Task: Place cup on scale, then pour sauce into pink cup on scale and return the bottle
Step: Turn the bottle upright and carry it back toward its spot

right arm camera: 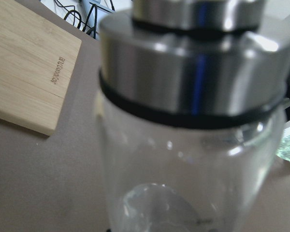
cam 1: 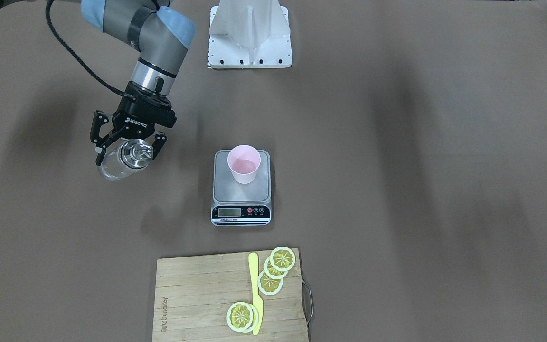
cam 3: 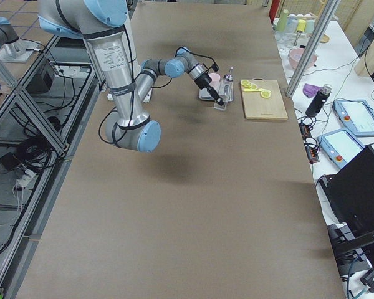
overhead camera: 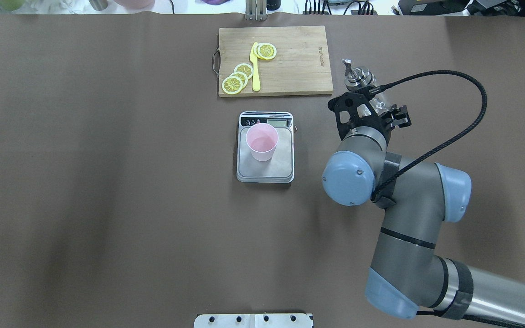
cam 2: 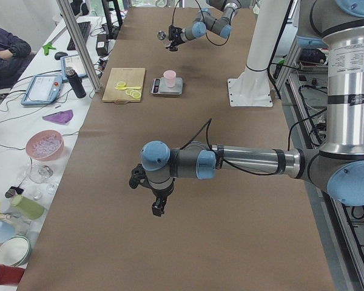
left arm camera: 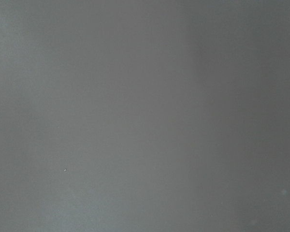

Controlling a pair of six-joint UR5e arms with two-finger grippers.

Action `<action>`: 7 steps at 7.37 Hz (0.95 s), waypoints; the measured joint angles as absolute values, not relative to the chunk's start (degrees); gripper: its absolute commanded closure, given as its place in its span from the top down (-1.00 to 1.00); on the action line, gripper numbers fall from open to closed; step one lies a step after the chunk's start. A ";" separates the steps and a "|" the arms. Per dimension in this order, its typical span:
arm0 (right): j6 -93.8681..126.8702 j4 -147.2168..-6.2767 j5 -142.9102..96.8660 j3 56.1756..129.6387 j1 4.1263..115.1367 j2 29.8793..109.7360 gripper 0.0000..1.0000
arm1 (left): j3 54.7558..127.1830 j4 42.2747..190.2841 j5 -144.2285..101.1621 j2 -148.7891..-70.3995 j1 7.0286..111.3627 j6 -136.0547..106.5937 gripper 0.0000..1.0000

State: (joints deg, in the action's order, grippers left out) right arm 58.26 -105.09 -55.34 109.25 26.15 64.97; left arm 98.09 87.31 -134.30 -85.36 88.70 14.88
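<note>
The pale pink cup (cam 1: 244,164) stands upright on the steel platform of the scale (cam 1: 241,192), also seen from overhead, cup (overhead camera: 261,141) on scale (overhead camera: 267,169). My right gripper (cam 1: 128,152) is shut on the clear glass bottle (cam 1: 120,165) with the metal pourer top, held steeply tilted well to the robot's right of the scale. From overhead the bottle (overhead camera: 359,76) shows past my wrist, beside the board's corner. In the right wrist view the bottle (right arm camera: 183,145) fills the frame. My left gripper (cam 2: 157,208) hangs over bare table far from the scale; it is open.
A bamboo cutting board (cam 1: 202,294) with lemon slices (cam 1: 273,270) and a yellow knife (cam 1: 256,294) lies beyond the scale, on the operators' side. The white arm base plate (cam 1: 249,42) sits at the robot's edge. The left wrist view shows only brown table surface.
</note>
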 measured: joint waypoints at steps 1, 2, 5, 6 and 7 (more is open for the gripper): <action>57.93 -95.71 -57.35 109.12 26.69 68.18 -1.00 | 98.25 87.37 -134.30 -85.61 88.69 14.87 0.96; 57.97 -87.92 -58.84 108.97 27.12 70.99 -1.00 | 98.30 87.41 -134.28 -85.72 88.68 14.93 0.96; 58.29 -65.14 -60.95 107.45 27.63 78.86 -1.00 | 98.31 87.45 -134.23 -85.78 88.68 15.00 0.96; 58.35 -57.64 -61.04 105.73 27.62 80.89 -1.00 | 98.31 87.45 -134.25 -85.78 88.68 15.02 0.96; 58.47 -50.04 -61.05 102.88 27.58 82.31 -1.00 | 98.30 87.68 -134.23 -85.76 88.68 15.01 0.96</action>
